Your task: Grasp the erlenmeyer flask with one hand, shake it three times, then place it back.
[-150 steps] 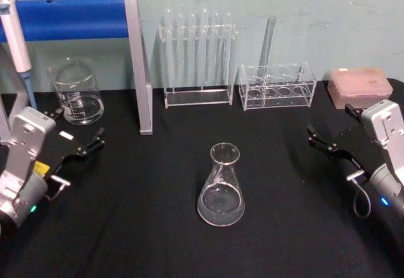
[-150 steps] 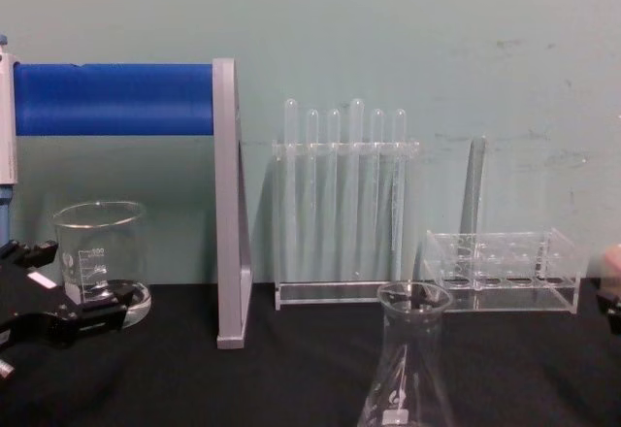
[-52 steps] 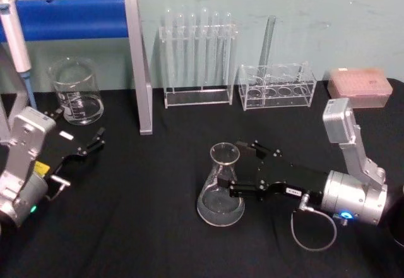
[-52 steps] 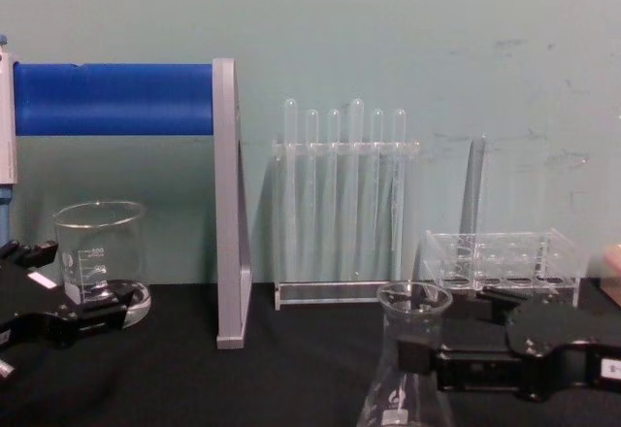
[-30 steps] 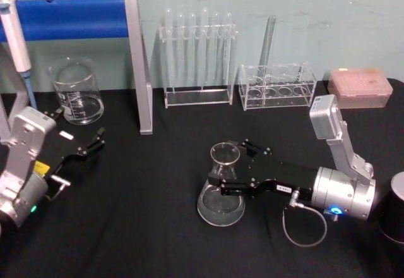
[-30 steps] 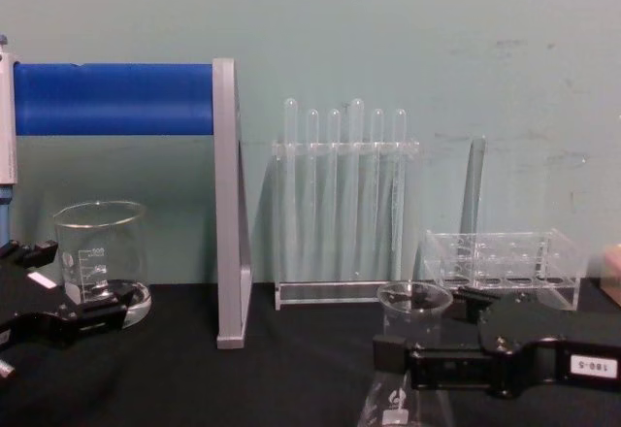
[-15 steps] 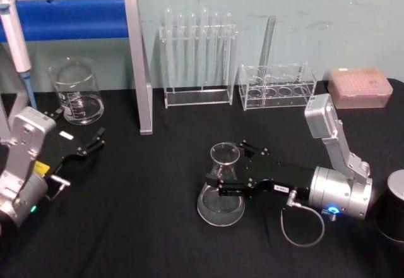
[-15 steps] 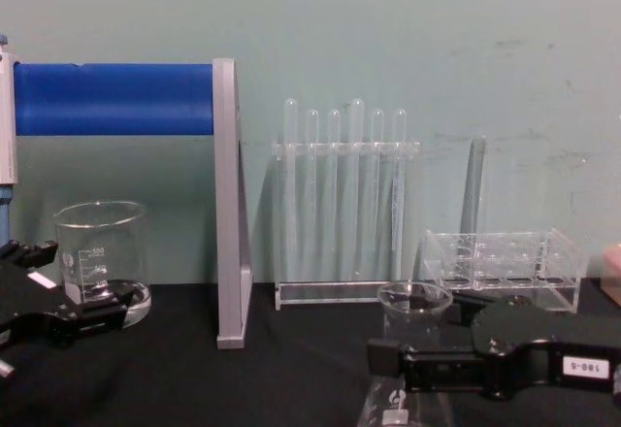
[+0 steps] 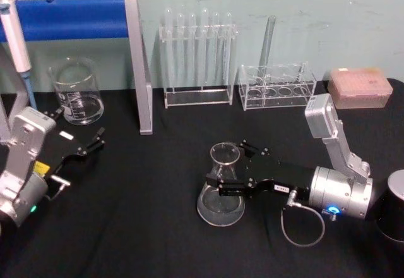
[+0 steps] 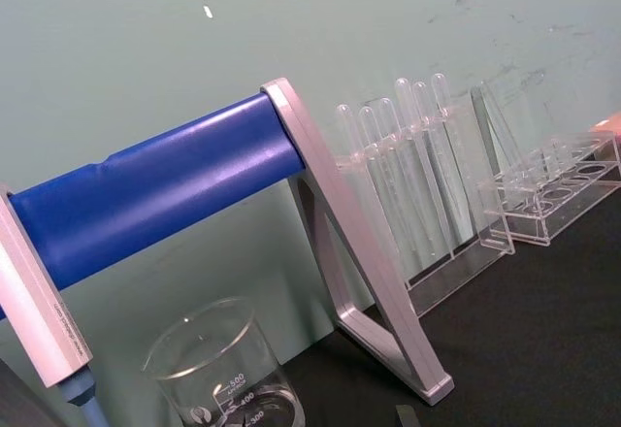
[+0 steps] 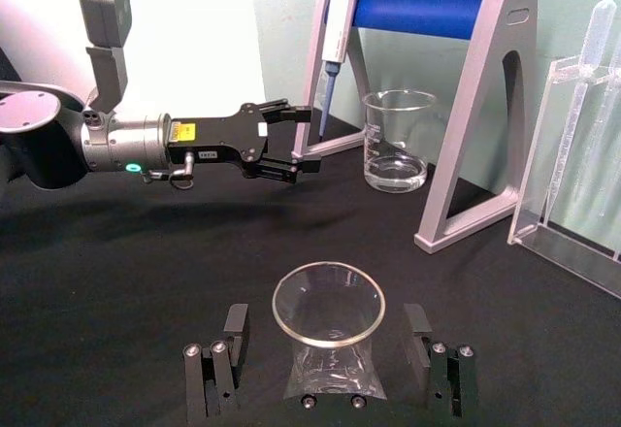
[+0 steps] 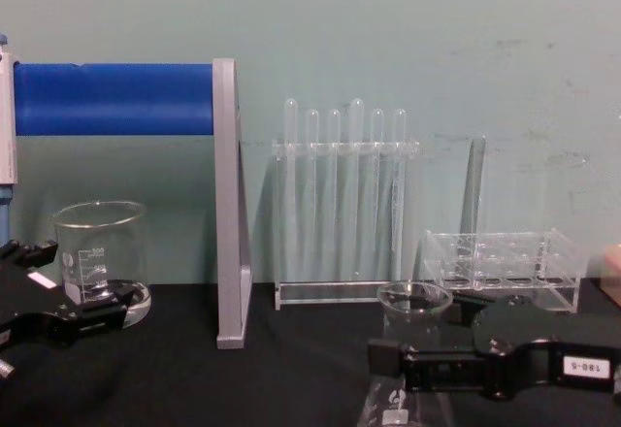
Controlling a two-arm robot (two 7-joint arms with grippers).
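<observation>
Black right hand (image 9: pixel 226 162) is held open astride the neck of the clear conical glass erlenmeyer flask (image 9: pixel 221 203) — a gap is kept each side. The flask is set upright mid black counter (image 9: pixel 145 215) with free cloth around it — the left hand (image 11: pixel 310 138) is parked open near the left edge.

A pale green wall (image 9: pixel 328 12) with faint scuffs stands right behind the table (image 9: pixel 139 227), whose top is matte black.

A beaker (image 9: pixel 77 93) stands upper left beneath a blue bar (image 9: pixel 69 16). On the black worktop (image 9: pixel 145 215), a tall tube rack (image 9: pixel 197 69) sits top centre, a low rack (image 9: pixel 276 88) beside it, and a pink box (image 9: pixel 360 87) upper right.
</observation>
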